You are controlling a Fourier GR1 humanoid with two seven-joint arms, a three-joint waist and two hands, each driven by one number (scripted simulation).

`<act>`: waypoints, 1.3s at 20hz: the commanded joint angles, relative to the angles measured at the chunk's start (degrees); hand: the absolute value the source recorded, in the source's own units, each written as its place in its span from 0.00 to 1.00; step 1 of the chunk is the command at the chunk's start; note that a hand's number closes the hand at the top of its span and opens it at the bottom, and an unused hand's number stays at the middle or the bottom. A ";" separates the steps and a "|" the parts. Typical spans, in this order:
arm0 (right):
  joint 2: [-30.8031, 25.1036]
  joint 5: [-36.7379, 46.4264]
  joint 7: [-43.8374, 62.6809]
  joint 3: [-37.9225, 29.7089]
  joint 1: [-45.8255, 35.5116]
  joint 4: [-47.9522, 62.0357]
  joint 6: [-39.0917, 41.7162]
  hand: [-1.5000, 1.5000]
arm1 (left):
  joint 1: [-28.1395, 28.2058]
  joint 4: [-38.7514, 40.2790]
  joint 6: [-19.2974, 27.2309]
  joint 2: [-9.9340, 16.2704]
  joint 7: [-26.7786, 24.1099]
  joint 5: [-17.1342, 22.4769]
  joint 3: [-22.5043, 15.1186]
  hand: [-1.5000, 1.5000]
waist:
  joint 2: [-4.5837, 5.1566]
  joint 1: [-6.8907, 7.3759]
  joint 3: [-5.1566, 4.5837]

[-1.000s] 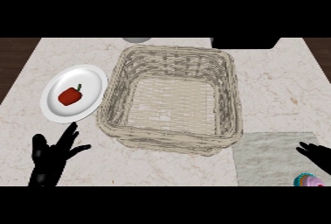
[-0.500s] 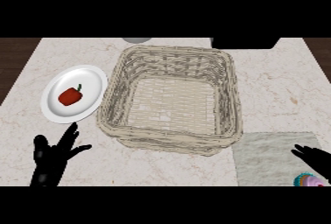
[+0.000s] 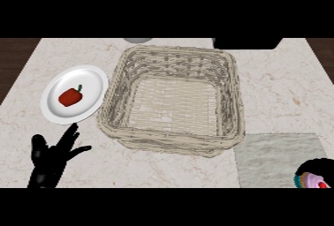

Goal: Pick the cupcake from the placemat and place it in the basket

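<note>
**Two robot hands, one cupcake barely in view**

One woven basket (image 3: 173, 99), rectangular with thick wicker walls, sits mid-surface on pale marbled stone. Left of the basket, a glossy white plate (image 3: 91, 79) holds a small red pepper (image 3: 70, 97). Below the plate, the left robot hand (image 3: 53, 161) rests with fingers spread apart, holding nothing. Right of and below the basket lies a grey, cloth-like placemat (image 3: 277, 156). At its lower right corner the cupcake (image 3: 314, 182) shows only its pinkish top, a red cherry and part of its teal wrapper, with the right robot hand (image 3: 312, 167) arched over it; whether its fingers have closed is hard to tell. Likely light, soft and easily crushed, the cupcake is best taken by its sides, below the frosting.
</note>
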 commanded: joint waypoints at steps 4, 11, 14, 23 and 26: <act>0.52 4.56 -2.59 1.23 -1.20 2.46 -6.84 1.00 | -0.58 4.75 -0.63 -2.04 -0.01 -1.96 -0.71 0.50 | 0.34 -0.05 -0.34; 18.94 14.25 17.04 16.76 1.13 -10.43 -2.77 1.00 | -0.22 2.02 -1.19 -0.87 1.58 -1.46 0.23 0.50 | 0.33 0.26 -0.71; 25.17 15.62 21.37 20.15 0.50 -8.86 -3.30 1.00 | -0.32 0.51 -0.91 -0.94 0.95 -1.91 -0.16 0.50 | 0.52 1.65 -0.82; 28.73 6.17 42.03 35.29 -2.37 -15.10 -13.43 1.00 | 0.46 0.41 -0.89 -1.64 1.75 -1.08 -0.32 0.50 | 0.06 0.89 0.41; 28.79 0.23 47.41 40.01 -4.17 -19.61 -21.52 1.00 | 0.88 0.12 -1.37 -1.57 2.11 -1.05 -0.81 0.50 | -0.30 0.74 0.40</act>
